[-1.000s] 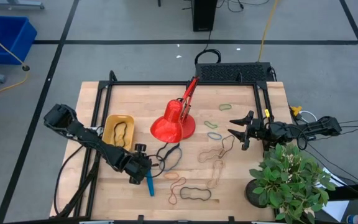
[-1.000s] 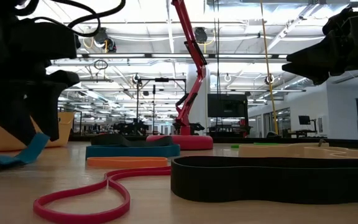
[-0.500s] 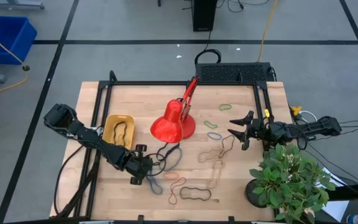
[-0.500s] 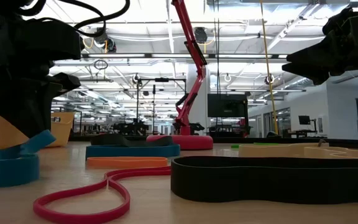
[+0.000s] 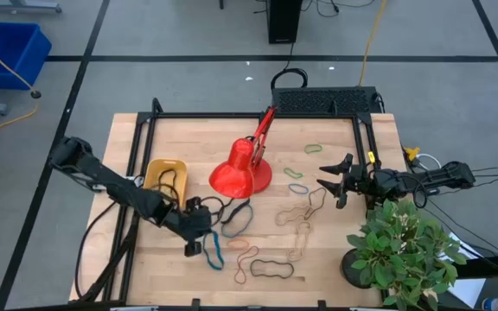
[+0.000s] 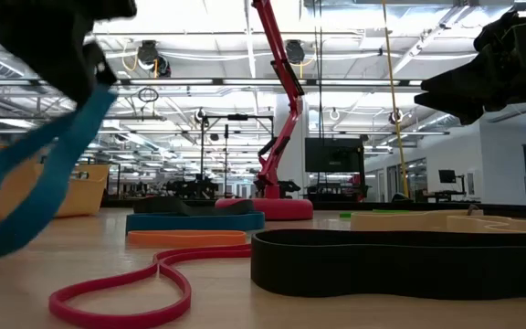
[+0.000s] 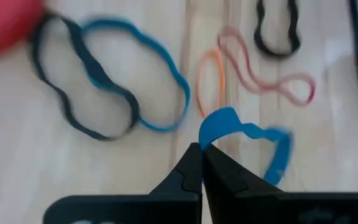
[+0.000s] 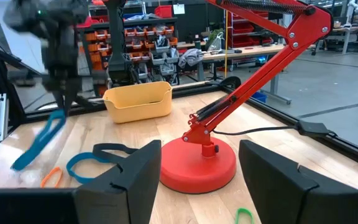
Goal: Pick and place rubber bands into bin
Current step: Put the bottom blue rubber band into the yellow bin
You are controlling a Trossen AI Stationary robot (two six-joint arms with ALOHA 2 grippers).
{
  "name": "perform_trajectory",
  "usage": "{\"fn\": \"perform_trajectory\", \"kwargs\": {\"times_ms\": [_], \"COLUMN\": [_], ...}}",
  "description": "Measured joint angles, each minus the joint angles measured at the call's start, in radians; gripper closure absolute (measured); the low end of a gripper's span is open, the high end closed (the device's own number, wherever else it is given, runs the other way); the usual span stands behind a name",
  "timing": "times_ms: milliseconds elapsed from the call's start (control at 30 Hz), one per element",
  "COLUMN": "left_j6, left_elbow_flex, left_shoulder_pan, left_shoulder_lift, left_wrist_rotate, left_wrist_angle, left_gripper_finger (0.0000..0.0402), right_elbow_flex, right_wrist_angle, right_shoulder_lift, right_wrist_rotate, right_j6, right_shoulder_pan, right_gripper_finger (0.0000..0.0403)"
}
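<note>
My left gripper (image 7: 201, 150) is shut on a blue rubber band (image 7: 272, 149), near the table's front, just right of the yellow bin (image 5: 164, 181). In the low view the band (image 6: 48, 169) hangs below that gripper (image 6: 53, 37). Several more rubber bands lie flat on the wood: a black and a blue one (image 5: 236, 216), an orange one (image 5: 239, 244), a pink one (image 5: 249, 259), a black one (image 5: 271, 269) and tan ones (image 5: 301, 233). My right gripper (image 5: 332, 182) waits open over the table's right side, holding nothing. My left gripper pinches one end of the blue band's loop (image 7: 211, 127) between its two fingertips, from above. The band hangs slack and slanting below the fingers (image 8: 39, 140). Whether its lower end still touches the table, I cannot tell.
A red desk lamp (image 5: 240, 173) stands mid-table, just right of the bin. A potted plant (image 5: 405, 250) fills the near right corner. Green bands (image 5: 314, 149) lie just left of the right gripper. A black frame (image 5: 232, 115) edges the table's far side.
My left gripper has shut on the blue band and gone up. The band, which lay on the table by the gripper, now hangs from the fingers in a long slanting loop.
</note>
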Motion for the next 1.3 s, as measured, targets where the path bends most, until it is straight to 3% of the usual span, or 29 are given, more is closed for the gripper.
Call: {"fn": "perform_trajectory", "kwargs": {"times_ms": [267, 633, 800, 1100, 1300], "left_j6": [0.020, -0.080, -0.085, -0.011, -0.004], "left_elbow_flex": [0.174, 0.528, 0.619, 0.615, 0.506], "left_shoulder_pan": [-0.006, 0.038, 0.096, 0.229, 0.305], "left_shoulder_lift": [-0.133, -0.179, -0.179, -0.175, -0.177], "left_wrist_rotate": [-0.168, -0.247, -0.276, -0.286, -0.246], "left_wrist_angle": [-0.337, -0.945, -1.150, -1.157, -1.157], "left_gripper_finger": [0.0399, 0.0399, 0.0399, 0.0399, 0.0398], "right_elbow_flex": [0.000, 0.000, 0.000, 0.000, 0.000], "right_wrist_angle": [0.000, 0.000, 0.000, 0.002, 0.002], "right_shoulder_lift": [0.003, 0.015, 0.016, 0.016, 0.017], "right_wrist_rotate": [0.000, 0.000, 0.000, 0.000, 0.000], "right_j6": [0.000, -0.011, -0.022, -0.023, -0.022], "right_shoulder_pan": [0.000, 0.000, 0.000, 0.000, 0.000], "right_gripper_finger": [0.0193, 0.0193, 0.0193, 0.0193, 0.0193]}}
